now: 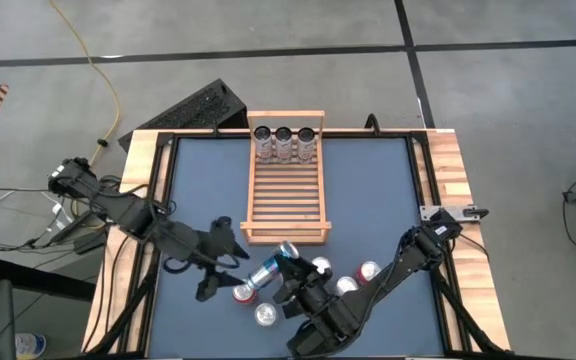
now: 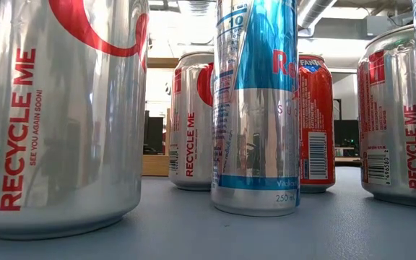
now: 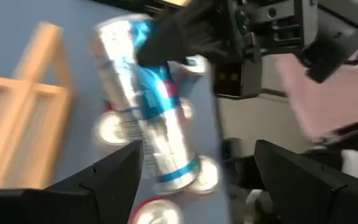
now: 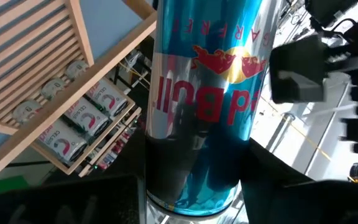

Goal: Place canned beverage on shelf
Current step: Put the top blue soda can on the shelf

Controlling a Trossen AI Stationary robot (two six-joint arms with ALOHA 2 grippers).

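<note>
— Near the shelf's [image 1: 285,180] front rail, what has the right gripper [image 1: 290,262] got?

— Its jaws are clenched on a blue-and-silver can [image 1: 272,268], lifted and tilted above the tabletop [image 1: 378,200]. That looks like a handover to the left gripper.

— And the left gripper [image 1: 230,252]?

— It hovers just beside the can with its jaws released, holding nothing.

— What does the next move call for?

— Probably closing the left gripper on the can and letting go with the right. Three cans [image 1: 284,142] already fill the far end.
</note>
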